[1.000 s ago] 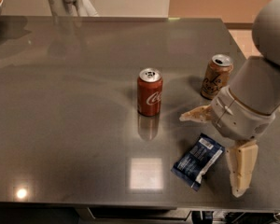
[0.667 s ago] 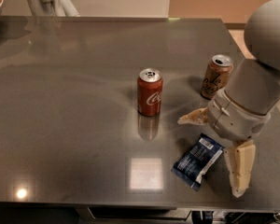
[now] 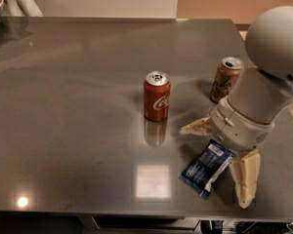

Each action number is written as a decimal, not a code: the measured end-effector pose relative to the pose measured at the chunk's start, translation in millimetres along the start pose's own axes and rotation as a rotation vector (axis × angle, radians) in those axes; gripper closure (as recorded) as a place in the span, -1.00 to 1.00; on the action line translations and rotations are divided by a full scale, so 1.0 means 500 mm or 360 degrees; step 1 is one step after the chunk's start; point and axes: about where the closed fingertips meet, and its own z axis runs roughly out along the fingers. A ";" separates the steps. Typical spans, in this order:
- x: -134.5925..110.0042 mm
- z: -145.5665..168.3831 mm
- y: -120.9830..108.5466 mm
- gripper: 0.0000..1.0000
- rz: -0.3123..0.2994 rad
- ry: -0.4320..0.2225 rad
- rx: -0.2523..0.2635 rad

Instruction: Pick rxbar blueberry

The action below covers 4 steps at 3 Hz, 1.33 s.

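Navy-blue foil with a small white label — the rxbar blueberry lies flat between the spread-apart fingers of the gripper — gripping nothing.

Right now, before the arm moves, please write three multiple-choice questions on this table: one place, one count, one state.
1. Where does the blue bar lie? A. far left corner B. between the gripper's fingers C. on the floor
2. How many cans stand on the table? A. one B. two C. four
3. How is the gripper? A. open B. shut on a can C. shut, empty
Answers: 1 B, a finger shows on each side of it; 2 B, one red can, one tan can; 3 A, the fingers spread wide.
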 end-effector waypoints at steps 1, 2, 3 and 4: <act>0.000 0.001 0.000 -1.00 -0.0003 -0.0001 -0.0002; 0.004 0.011 -0.001 -0.66 -0.0016 -0.0004 -0.0039; 0.006 0.016 -0.001 -0.20 -0.0024 -0.0012 -0.0062; 0.009 0.014 -0.003 0.26 -0.0023 -0.0028 -0.0069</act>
